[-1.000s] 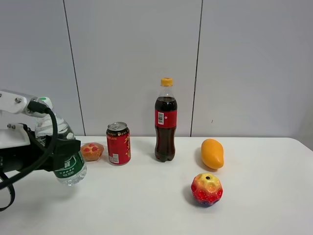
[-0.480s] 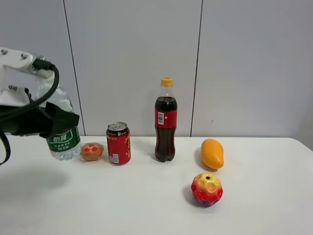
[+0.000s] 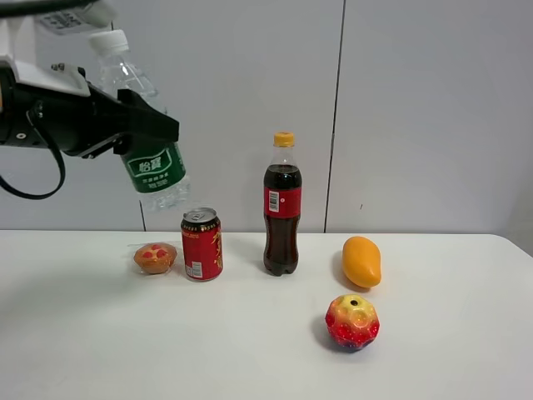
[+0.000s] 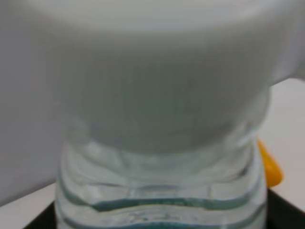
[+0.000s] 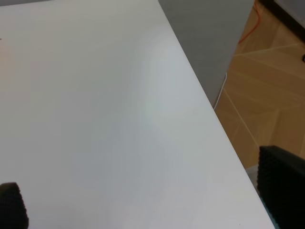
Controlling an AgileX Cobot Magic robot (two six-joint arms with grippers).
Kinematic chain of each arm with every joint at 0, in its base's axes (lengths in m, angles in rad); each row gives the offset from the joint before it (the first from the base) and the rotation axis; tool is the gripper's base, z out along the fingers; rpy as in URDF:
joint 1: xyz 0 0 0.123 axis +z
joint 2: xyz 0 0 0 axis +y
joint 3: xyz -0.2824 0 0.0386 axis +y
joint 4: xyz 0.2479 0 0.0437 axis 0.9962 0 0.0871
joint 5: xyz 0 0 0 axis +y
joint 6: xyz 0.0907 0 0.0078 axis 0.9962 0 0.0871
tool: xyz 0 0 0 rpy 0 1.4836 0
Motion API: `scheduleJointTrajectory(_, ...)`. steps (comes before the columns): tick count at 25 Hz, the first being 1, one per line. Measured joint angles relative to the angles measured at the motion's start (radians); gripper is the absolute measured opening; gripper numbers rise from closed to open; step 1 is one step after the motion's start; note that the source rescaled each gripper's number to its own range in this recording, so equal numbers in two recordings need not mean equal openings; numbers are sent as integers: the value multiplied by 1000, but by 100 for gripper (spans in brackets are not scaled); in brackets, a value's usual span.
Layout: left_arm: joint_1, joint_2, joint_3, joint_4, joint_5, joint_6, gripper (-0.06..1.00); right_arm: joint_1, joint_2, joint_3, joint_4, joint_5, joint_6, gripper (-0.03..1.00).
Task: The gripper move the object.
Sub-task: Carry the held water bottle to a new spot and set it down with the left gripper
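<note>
Exterior high view showed the left gripper (image 3: 150, 127) in the upper left of the frame, at the tip of a thick black arm that came in from the left edge. Its black jaws were clamped on the water bottle (image 3: 156, 169), gripping the clear body just above the dark green label. The bottle hung in the air well above the table (image 3: 250, 358). It was tilted, with its white cap nearer the top left corner and its base lower and further right, above the red can (image 3: 201, 243) and clear of it.

On the white table, left of centre, a small orange pastry-like item (image 3: 156, 257) sat just left of the can. A cola bottle (image 3: 282, 208) with a yellow cap stood upright at the centre of the frame. A mango (image 3: 361, 261) lay right of centre, and a red and yellow fruit (image 3: 351, 322) sat below it, nearer the bottom edge.

Left wrist view was filled by the bottle (image 4: 157, 191), blurred and very close, with a sliver of the mango (image 4: 271, 168) showing past it.

Right wrist view showed the right gripper (image 5: 145, 200) with its jaws spread wide. The two black ribbed fingertips (image 5: 281, 188) stood far apart, with only bare table (image 5: 105, 109) between them. Beyond the table's edge lay a wooden floor (image 5: 271, 76). This gripper did not appear in the exterior high view.
</note>
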Motion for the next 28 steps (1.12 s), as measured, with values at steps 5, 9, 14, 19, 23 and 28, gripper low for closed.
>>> scheduleJointTrajectory(5, -123, 1, -88, -75, 109, 7, 5, 0, 0, 0, 0, 0, 0, 100)
scheduleJointTrajectory(9, -214, 15, -150, -121, 162, 76, 5, 0, 0, 0, 0, 0, 0, 100)
scheduleJointTrajectory(14, -293, 78, -207, -178, 154, 179, 5, 0, 0, 0, 0, 0, 0, 100)
scheduleJointTrajectory(19, -334, 166, -257, -186, 129, 207, 5, 0, 0, 0, 0, 0, 0, 100)
scheduleJointTrajectory(23, -338, 244, -318, -195, 93, 208, 5, 0, 0, 0, 0, 0, 0, 100)
scheduleJointTrajectory(28, -351, 349, -422, -207, 52, 208, 5, 0, 0, 0, 0, 0, 0, 100)
